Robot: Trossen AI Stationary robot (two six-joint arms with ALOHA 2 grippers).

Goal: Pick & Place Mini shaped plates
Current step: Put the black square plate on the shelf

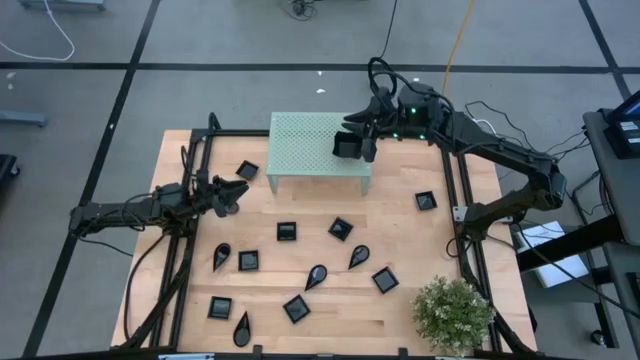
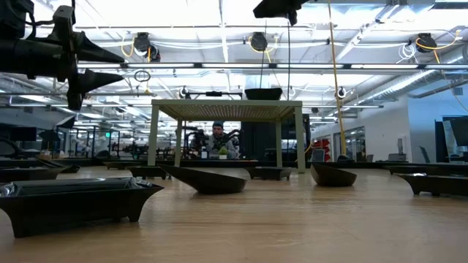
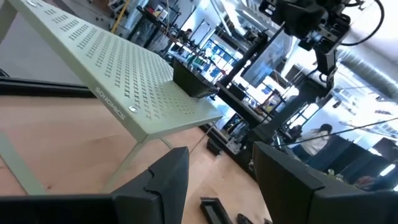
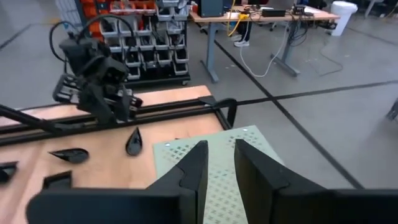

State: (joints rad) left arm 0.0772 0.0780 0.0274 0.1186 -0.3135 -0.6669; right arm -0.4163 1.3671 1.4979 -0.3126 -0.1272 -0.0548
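One mini shaped plate (image 1: 348,146), black and glossy, rests on top of the pale green perforated stand (image 1: 310,140), near its right end; it also shows as plate (image 2: 263,93) and plate (image 3: 193,81). Several more black plates lie on the wooden table, among them a square one (image 1: 287,231) and a teardrop one (image 1: 358,257). My right gripper (image 1: 368,128) hovers above the stand's right end, open with a narrow gap and nothing between its fingers (image 4: 198,167). My left gripper (image 1: 236,192) waits open at the table's left, level, facing the stand.
A potted plant (image 1: 455,312) stands at the near right corner. Black frame rails (image 1: 190,170) run along the table's left and right sides. A square plate (image 1: 247,170) lies just left of the stand, between it and my left gripper. A person (image 2: 218,139) sits beyond the table.
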